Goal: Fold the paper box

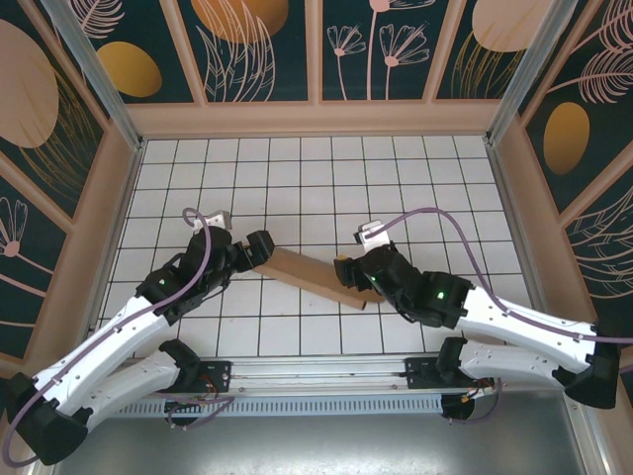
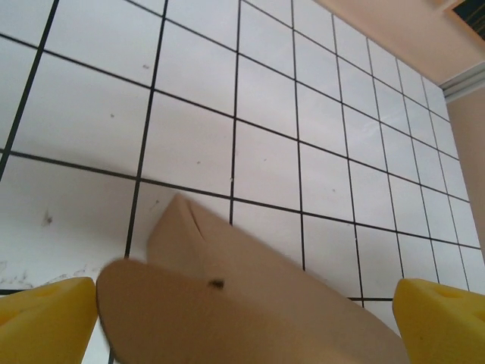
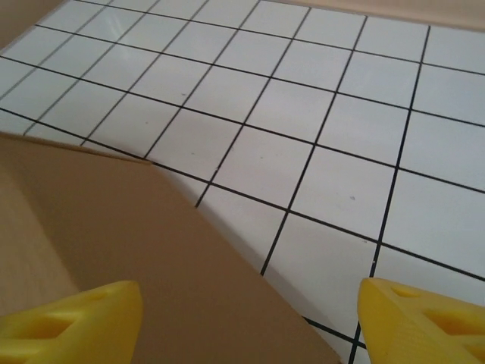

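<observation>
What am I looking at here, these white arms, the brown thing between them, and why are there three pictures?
These are two robot arms bolted at the near edge of a tiled table. The overhead picture shows both reaching a brown cardboard piece, the paper box, lying between them. The other two pictures come from cameras on each wrist; the yellow shapes are fingertips. The left gripper stands wide open with a rounded cardboard flap between its fingers, not clamped. The right gripper is also open, beside the cardboard's edge. Neither holds anything.

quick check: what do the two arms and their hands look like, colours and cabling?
Both arms have white shells with black joints and a purple cable looping along each. The right arm shows a small green light. Left hand and right hand have yellow fingers.
</observation>
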Robot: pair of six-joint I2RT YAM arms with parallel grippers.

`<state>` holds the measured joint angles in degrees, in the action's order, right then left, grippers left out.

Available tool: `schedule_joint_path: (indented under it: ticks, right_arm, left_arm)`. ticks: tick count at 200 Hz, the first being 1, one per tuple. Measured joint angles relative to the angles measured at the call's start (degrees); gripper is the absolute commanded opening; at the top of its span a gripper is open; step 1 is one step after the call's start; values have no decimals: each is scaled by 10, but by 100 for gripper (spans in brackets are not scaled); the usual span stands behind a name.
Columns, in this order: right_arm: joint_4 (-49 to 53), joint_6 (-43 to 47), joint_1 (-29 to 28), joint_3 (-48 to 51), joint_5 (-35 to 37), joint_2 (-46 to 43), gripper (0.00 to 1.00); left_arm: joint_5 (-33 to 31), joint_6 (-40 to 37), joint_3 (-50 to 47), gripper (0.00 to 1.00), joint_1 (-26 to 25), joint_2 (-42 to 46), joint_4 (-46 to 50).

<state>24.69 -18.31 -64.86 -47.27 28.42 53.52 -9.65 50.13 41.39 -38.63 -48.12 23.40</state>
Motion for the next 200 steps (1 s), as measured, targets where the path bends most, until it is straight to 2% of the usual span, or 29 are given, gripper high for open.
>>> schedule_joint_path:
  ticks: [44, 86, 110, 139, 170, 200]
  right_arm:
    - [21, 86, 7, -40, -67, 29, 75]
    - [8, 127, 24, -30, -123, 154, 74]
    - [-5, 114, 78, -7, -172, 215, 64]
    - [-44, 83, 163, 19, -262, 238, 50]
    - [-71, 63, 195, 22, -308, 286, 44]
    - [-104, 62, 217, 15, -319, 305, 41]
  left_arm:
    - [-12, -37, 24, 99, 0, 2, 6]
    - [-23, -45, 50, 99, 0, -62, 10]
    - [0, -31, 31, 99, 0, -60, 6]
    - [22, -19, 8, 99, 0, -59, 13]
    - [22, -31, 12, 99, 5, -73, 16]
    - [28, -69, 38, 99, 36, -163, -6]
